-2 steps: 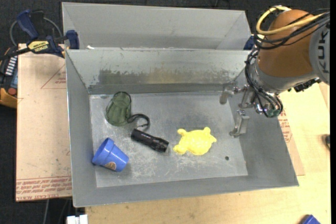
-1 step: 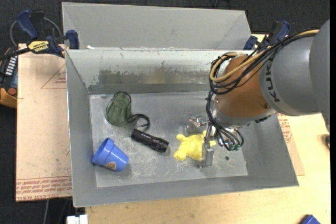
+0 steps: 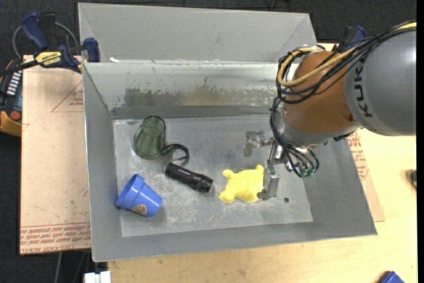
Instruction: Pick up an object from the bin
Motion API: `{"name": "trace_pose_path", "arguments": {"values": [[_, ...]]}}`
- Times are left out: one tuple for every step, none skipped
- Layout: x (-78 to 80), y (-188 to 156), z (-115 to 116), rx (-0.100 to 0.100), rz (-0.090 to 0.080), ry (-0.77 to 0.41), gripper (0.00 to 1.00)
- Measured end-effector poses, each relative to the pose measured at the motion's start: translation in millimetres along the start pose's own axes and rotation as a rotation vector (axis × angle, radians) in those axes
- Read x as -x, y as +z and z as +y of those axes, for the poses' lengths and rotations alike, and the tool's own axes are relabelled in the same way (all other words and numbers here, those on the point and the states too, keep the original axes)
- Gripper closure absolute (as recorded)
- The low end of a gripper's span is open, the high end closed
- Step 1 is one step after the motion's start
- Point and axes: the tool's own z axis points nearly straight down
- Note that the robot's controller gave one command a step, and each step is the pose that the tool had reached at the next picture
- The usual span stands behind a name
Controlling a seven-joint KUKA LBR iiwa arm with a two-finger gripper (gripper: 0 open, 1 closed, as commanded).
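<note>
At the front left of the grey bin (image 3: 199,84), 1 blue cup (image 3: 139,197) lies on its side. Further right, a yellow toy (image 3: 241,186) lies on the floor with the gripper (image 3: 268,186) low at its right edge; I cannot tell whether the gripper is open or closed. Just left of the toy lies a black torch (image 3: 189,177). Farthest back is a green pouch (image 3: 150,137) with a black strap.
</note>
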Motion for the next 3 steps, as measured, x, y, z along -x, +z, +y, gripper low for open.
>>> {"name": "trace_pose_path", "arguments": {"values": [[-3.7, 55, 3, 0.006, 0.016, 0.003, 0.00], [-12.4, 51, 4, 0.002, 0.002, 0.080, 0.00], [-2.1, 53, 3, 0.007, 0.014, 0.003, 1.00]]}}
